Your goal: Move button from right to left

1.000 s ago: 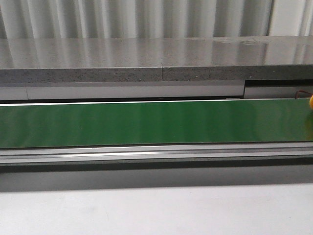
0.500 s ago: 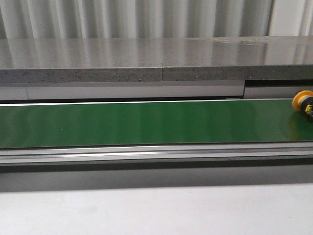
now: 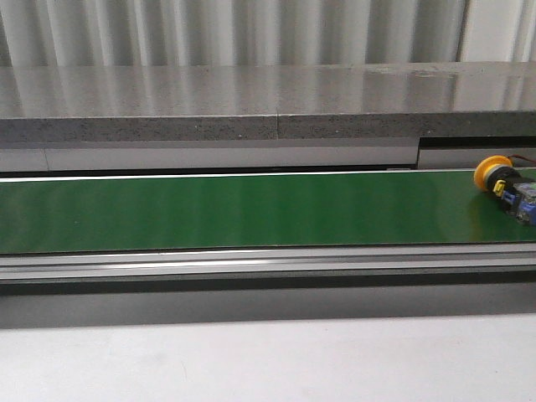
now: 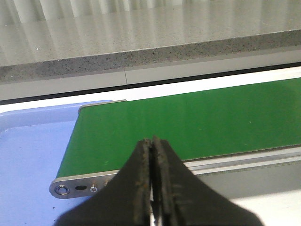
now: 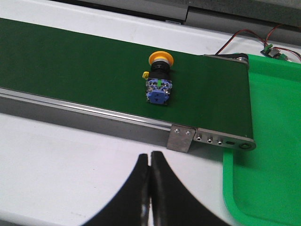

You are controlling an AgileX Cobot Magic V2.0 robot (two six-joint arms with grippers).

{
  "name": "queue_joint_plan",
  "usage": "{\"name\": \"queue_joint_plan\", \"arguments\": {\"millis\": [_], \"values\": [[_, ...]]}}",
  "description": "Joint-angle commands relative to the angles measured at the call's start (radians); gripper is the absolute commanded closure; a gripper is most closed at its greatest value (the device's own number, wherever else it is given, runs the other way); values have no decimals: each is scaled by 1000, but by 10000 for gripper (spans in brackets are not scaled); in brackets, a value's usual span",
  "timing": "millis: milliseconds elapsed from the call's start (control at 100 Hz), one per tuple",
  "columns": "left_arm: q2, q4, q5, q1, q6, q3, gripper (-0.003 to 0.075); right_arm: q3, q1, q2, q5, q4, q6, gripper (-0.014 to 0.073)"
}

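Green conveyor belt (image 3: pixel 251 209) under grey counter | right gripper (image 5: pixel 150 162) closed, empty, near belt's end | left gripper (image 4: pixel 153 150) closed, empty | button (image 3: pixel 502 186) farther onto belt's right end than a second ago, riding leftward; task barely begun

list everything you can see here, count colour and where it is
button: 1, yellow head, black collar, blue and clear block, lying on its side on the belt near its right end
conveyor belt: 1, green, running left to right across the front view
belt frame: 1, silver metal, along the belt's near edge
stone ledge: 1, grey speckled, behind the belt
green tray: 1, green, past the belt's right end
blue tray: 1, pale blue, past the belt's left end
wires: a few, red and black, by the belt's right end
left pincer: 1, black, shut, empty, near the belt's left end
right pincer: 1, black, shut, empty, in front of the belt, apart from the button
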Motion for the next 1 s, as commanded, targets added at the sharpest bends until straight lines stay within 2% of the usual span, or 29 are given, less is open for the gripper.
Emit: {"name": "queue_joint_plan", "arguments": {"millis": [0, 690, 830, 990], "values": [[-32, -1, -70, 2, -10, 39, 741, -3, 1, -39, -70, 5, -10, 659], [-32, 2, -73, 2, -10, 39, 741, 6, 1, -73, -81, 5, -10, 659], [-32, 2, -124, 2, -10, 39, 741, 6, 1, -73, -81, 5, -10, 659], [-32, 2, -240, 2, -10, 39, 741, 6, 1, -73, -81, 5, -10, 659]]}}
